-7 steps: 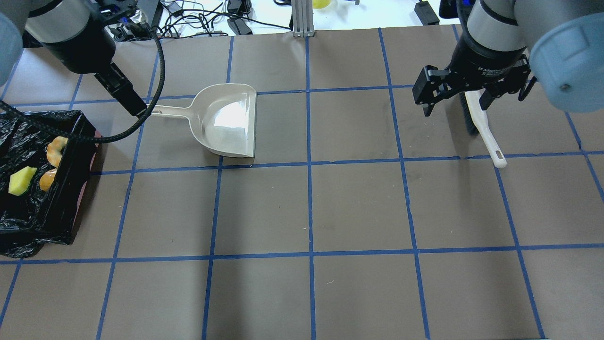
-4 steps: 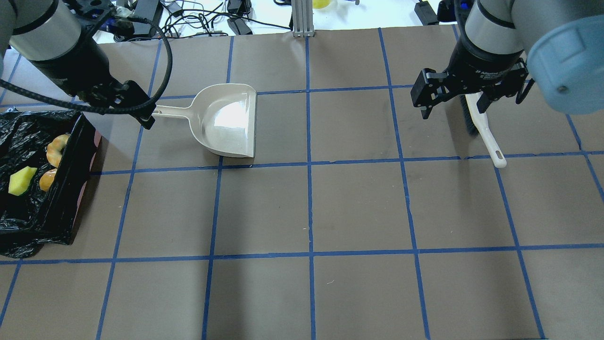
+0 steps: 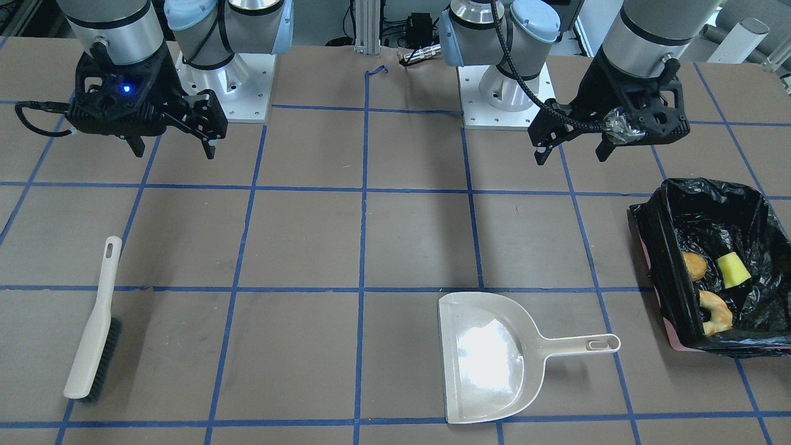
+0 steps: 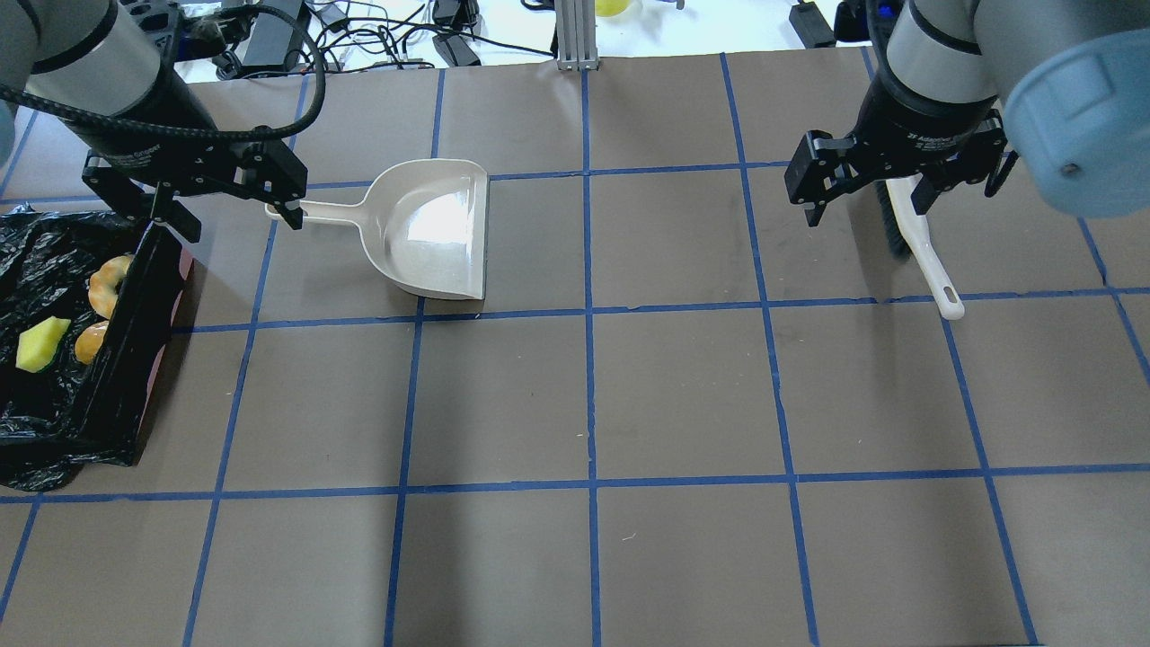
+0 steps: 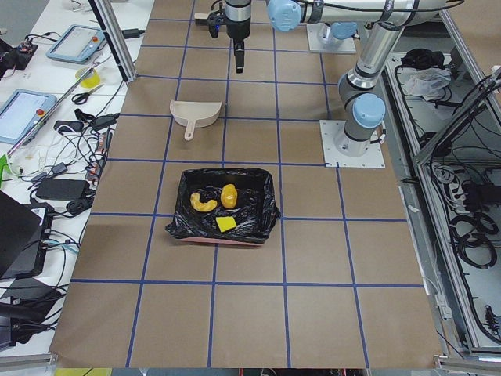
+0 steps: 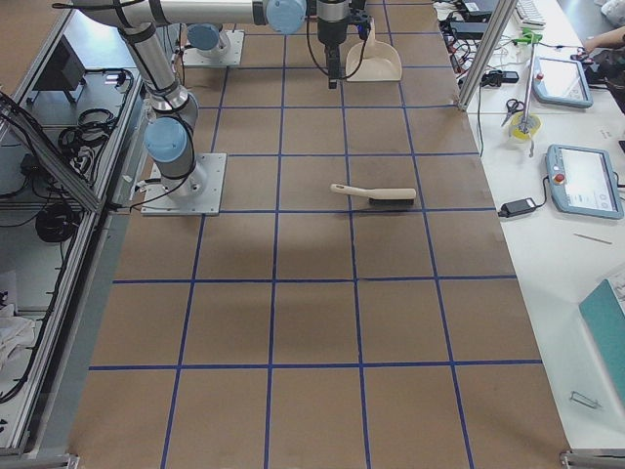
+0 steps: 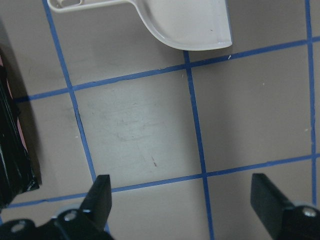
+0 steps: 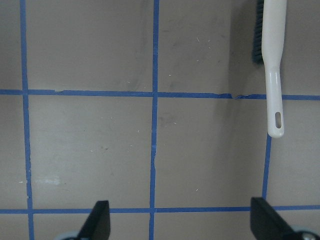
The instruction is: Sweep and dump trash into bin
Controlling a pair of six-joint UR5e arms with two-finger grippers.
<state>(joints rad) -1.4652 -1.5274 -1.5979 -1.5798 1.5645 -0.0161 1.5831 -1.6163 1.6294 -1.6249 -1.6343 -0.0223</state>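
The three trash pieces lie inside the bin point(image 4: 117, 359), which is lined with black plastic at the table's left end: the golden-brown lump point(image 4: 90, 341), the yellow wedge point(image 4: 40, 344) and the crescent rind point(image 4: 110, 283). The front view shows the bin point(image 3: 664, 259), lump point(image 3: 694, 266), wedge point(image 3: 733, 270) and rind point(image 3: 717, 312). My left gripper point(image 4: 239, 225) is open and empty, raised between the bin and the dustpan handle. My right gripper point(image 4: 867, 211) is open and empty, raised beside the brush.
The beige dustpan point(image 4: 431, 229) lies flat and empty, its handle pointing toward the bin; its edge shows in the left wrist view point(image 7: 190, 22). The white brush point(image 4: 925, 261) lies on the table at the right, also in the right wrist view point(image 8: 275, 65). Cables lie beyond the far edge.
My left gripper has turned about its wrist, so both open fingers now show side by side near the dustpan handle. The right gripper has barely moved. Dustpan, brush and trash have not moved.
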